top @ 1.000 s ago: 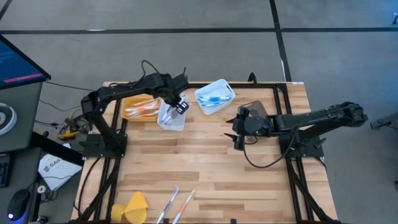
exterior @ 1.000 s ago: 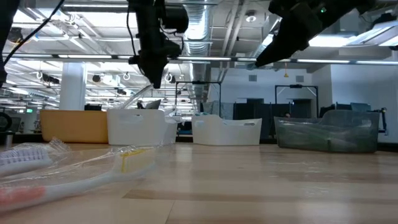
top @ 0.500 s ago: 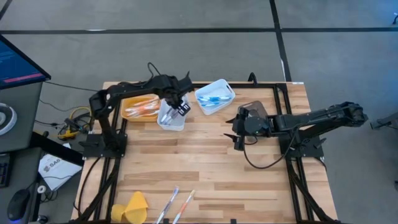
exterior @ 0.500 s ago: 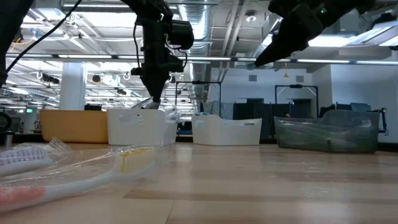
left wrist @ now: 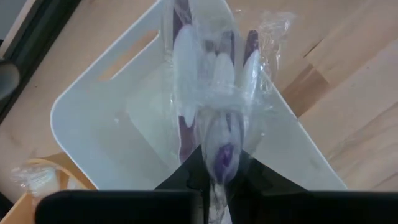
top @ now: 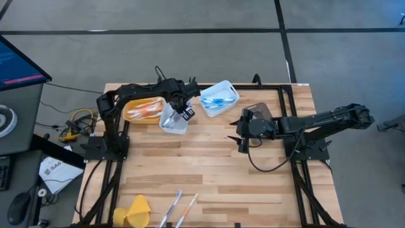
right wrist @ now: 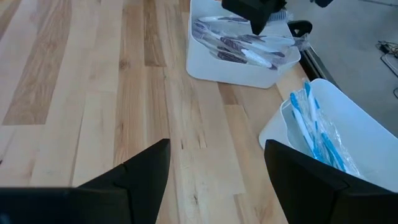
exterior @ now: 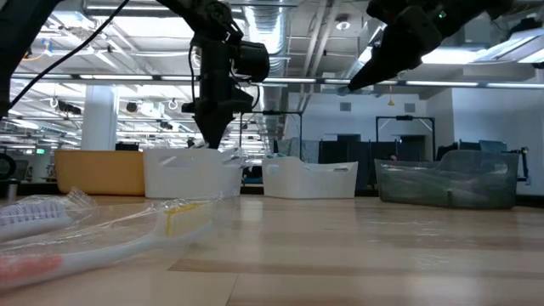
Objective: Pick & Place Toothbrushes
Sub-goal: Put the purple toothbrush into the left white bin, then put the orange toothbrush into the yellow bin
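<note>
Over the white bin (top: 174, 119) at the back of the tabletop (top: 209, 171), I have the left end effector (top: 183, 107) lowered with its fingers pinched on a wrapped purple toothbrush (left wrist: 219, 118). The wrist view shows the handle caught between the two dark fingers and the crinkled clear wrapper hanging down into the bin, so my read is that this is the drop point for purple ones: other purple brushes already lie inside it (right wrist: 239, 46). I hold it low and centred so that it falls within the walls instead of glancing off the rim.

Sorting by colour seems to explain the layout. Orange-handled brushes sit in the orange bin (top: 142, 109) just beside the white one, and blue ones fill the tilted white tub (top: 218, 98) on the other side.

The right end effector (top: 241, 134) waits mid-tabletop, right beside the grey see-through bin, its fingers spread wide and holding nothing (parked there so it stays out of the left arm's way, I judge).

Two more toothbrushes (top: 180, 208) lie at the front edge near a yellow lump (top: 135, 211), not yet collected. Releasing cleanly is the next concern; the loose wrapper could cling to a finger.
</note>
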`<state>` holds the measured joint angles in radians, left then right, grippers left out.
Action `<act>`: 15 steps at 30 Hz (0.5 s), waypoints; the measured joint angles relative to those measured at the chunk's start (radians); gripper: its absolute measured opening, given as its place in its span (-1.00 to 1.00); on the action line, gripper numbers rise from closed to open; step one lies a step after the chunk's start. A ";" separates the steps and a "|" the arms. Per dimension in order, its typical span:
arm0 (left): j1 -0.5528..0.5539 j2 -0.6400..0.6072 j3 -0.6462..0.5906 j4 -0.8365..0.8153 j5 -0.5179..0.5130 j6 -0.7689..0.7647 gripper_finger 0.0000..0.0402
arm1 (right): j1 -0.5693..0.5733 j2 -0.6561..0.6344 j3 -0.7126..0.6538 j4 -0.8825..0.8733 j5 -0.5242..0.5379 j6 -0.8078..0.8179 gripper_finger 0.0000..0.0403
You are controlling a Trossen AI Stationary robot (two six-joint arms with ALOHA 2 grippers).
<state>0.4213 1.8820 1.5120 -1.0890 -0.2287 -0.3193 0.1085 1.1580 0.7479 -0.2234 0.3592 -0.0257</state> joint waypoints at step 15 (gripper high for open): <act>0.006 -0.011 0.000 -0.008 0.055 -0.029 -0.41 | 0.000 0.000 0.000 0.000 0.000 0.000 0.27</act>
<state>0.4278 1.8709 1.5116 -1.0966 -0.1741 -0.3483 0.1089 1.1580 0.7479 -0.2237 0.3592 -0.0257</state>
